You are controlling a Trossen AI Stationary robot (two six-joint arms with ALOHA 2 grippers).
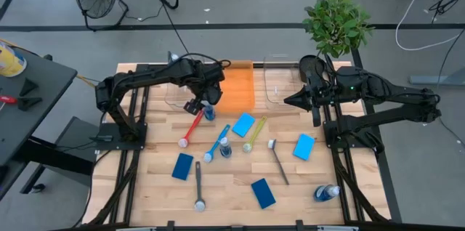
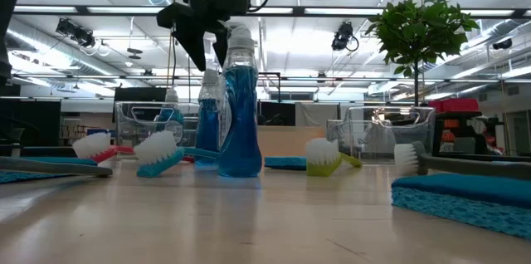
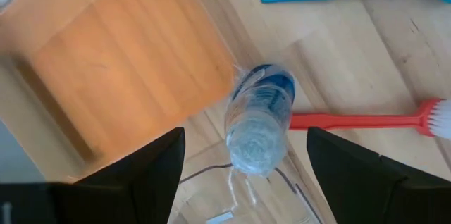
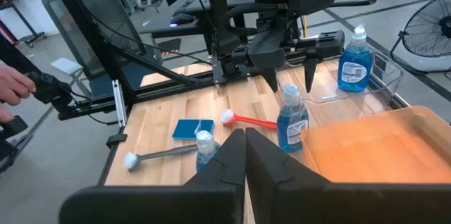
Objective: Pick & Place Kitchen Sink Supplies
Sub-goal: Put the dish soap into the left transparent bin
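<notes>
Blue-filled bottle (image 3: pixel 257 122) upright on table (image 1: pixel 225 187), directly under left claw (image 1: pixel 199 105); fingers spread, not touching | right claw (image 1: pixel 314 118) clenched, empty

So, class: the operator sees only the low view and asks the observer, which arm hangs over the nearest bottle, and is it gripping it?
Observer: The left gripper. The left wrist view shows its open fingers on either side of the bottle, not touching it.
Operator: Where is the other arm?
Observer: The right gripper is shut and hovers by the right clear bin.
Operator: What stands beside that bottle?
Observer: The orange bin, close alongside it.
</notes>
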